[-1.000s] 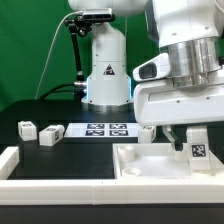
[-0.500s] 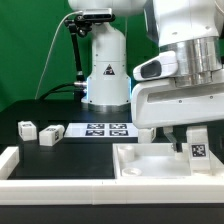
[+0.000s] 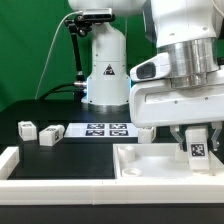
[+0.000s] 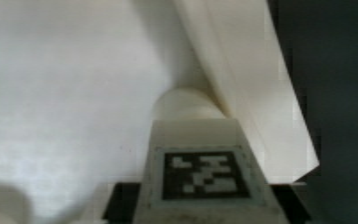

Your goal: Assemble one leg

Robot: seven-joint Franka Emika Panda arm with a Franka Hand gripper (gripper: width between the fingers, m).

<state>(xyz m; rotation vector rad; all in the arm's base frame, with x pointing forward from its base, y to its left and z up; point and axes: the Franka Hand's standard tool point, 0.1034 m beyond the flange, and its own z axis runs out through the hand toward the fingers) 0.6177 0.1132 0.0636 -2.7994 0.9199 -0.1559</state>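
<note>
My gripper [image 3: 198, 146] is shut on a leg [image 3: 198, 150], a small white block with a black-and-white tag, and holds it upright over the right part of the white tabletop [image 3: 150, 166]. In the wrist view the leg [image 4: 201, 150] fills the middle, its tip close to the tabletop's raised rim [image 4: 247, 80], with dark fingers [image 4: 119, 203] on both sides. Two more legs [image 3: 27, 129] [image 3: 50, 134] lie on the black table at the exterior view's left. Another leg [image 3: 146, 131] lies behind the tabletop, partly hidden by my hand.
The marker board [image 3: 100, 130] lies flat at the table's middle, before the robot base [image 3: 105, 70]. A white rail [image 3: 8, 160] stands at the front left, and a white ledge [image 3: 60, 190] runs along the front.
The gripper with the leg has stayed where it was. Nothing else has moved.
</note>
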